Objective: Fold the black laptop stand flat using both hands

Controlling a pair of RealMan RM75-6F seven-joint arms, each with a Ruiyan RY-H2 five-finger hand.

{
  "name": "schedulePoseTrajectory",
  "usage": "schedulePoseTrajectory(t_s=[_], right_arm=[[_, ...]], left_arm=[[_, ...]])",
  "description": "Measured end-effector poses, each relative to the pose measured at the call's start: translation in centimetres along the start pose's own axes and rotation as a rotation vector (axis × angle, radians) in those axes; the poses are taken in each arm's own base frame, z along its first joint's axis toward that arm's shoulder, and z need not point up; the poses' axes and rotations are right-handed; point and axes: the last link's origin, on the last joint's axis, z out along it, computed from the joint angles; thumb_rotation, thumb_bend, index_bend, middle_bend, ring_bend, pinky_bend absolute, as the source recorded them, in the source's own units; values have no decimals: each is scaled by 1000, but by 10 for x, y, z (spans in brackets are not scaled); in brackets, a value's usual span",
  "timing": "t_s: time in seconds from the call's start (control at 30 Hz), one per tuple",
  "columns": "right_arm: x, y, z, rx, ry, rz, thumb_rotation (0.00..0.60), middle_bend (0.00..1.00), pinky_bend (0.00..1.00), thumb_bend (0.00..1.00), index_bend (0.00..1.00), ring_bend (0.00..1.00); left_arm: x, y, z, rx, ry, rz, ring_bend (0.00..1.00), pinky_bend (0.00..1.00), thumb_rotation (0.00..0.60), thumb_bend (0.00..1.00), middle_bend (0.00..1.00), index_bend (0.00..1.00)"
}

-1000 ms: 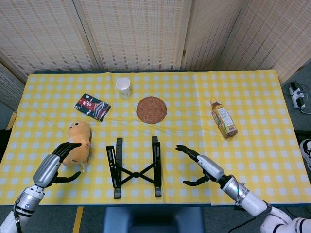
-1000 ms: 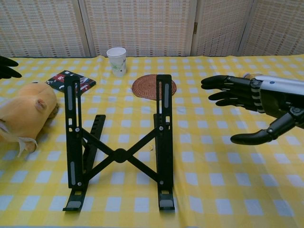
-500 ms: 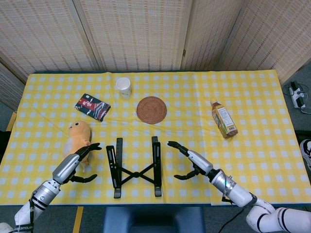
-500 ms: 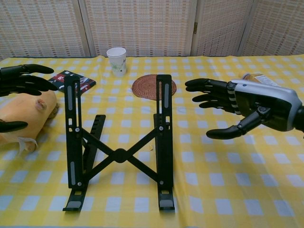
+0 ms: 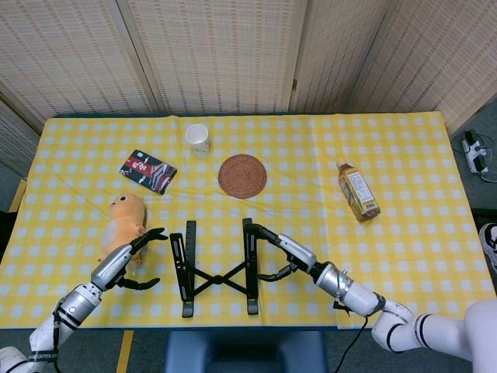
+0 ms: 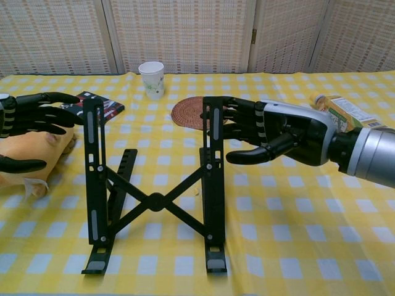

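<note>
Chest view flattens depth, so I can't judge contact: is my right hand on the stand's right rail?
Observer: From the head view, the right hand has its fingertips at the far end of the stand's right rail. The thumb stops just outside that rail.
Operator: And the other side?
Observer: There the left hand is clear of the left rail, with cloth showing between them.
Operator: Anything close to it?
Observer: The plush lies right by its fingers, on the far side.
</note>
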Motion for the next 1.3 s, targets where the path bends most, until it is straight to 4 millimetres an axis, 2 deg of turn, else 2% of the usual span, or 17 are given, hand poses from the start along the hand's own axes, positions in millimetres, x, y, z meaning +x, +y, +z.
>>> schedulePoseTrajectory(t_s=[0.13,0.37,0.5,0.77,1.07,1.3], right_arm=[[-4,-3,-6,64,-27,-13,600,148,0,264,13,180],[-15,-13,-32,151,-78,-70,600,149,0,263,18,178],[-23,-17,-45,158,-103,-69,600,149,0,264,18,177],[-36,-24,-66,169,-148,-93,600,149,0,263,18,177],[-45,-30,-78,172,-168,-115,600,149,0,264,18,164],[-48,-31,-79,167,-173,-112,600,149,0,264,18,160]], left_arm=[[-2,0,-3,-11,-15,8,162,164,600,290,197,75],[-8,1,-13,-31,-66,60,183,180,600,289,205,125],[-13,1,-19,-35,-93,115,189,227,600,288,226,157],[-25,-1,-29,-27,-129,236,235,253,600,288,294,266],[-46,-4,-30,-4,-135,357,281,312,600,288,341,378],[-70,-3,-24,14,-117,410,299,313,600,290,366,436]])
